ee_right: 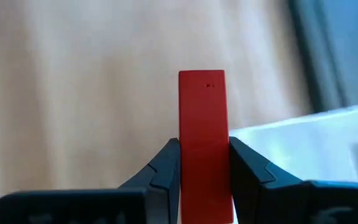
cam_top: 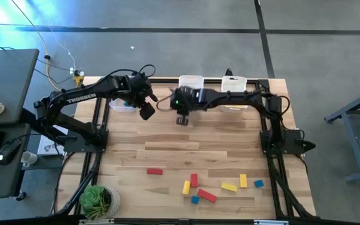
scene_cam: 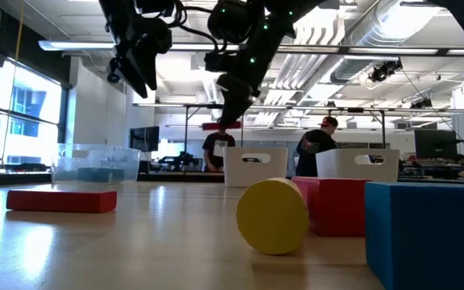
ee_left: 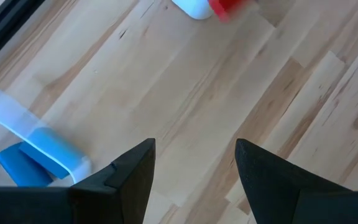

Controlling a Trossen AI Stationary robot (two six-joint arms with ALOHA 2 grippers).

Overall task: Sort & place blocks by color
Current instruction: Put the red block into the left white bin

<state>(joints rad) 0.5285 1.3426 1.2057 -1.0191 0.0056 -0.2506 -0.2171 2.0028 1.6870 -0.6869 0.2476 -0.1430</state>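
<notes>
Two arms hang over the far half of the worktop [cam_top: 186, 147]. The right gripper [ee_right: 204, 180] has its jaws pinching a red bar [ee_right: 202, 143] upright between them, lifted clear of the wood, just beside the middle white bin [cam_top: 191, 82] at the far edge. The left gripper [ee_left: 194, 168] hovers near the clear bin [cam_top: 122, 105] at the far left, jaws spread with nothing between them; blue blocks [ee_left: 23, 165] lie inside that bin. Another white bin [cam_top: 234, 83] stands to the right of the middle one. Loose blocks remain along the near edge: a red bar [cam_top: 154, 170] alone, then a cluster of yellow, red and blue pieces [cam_top: 220, 185]. A small green plant [cam_top: 97, 200] sits at the near left corner.
</notes>
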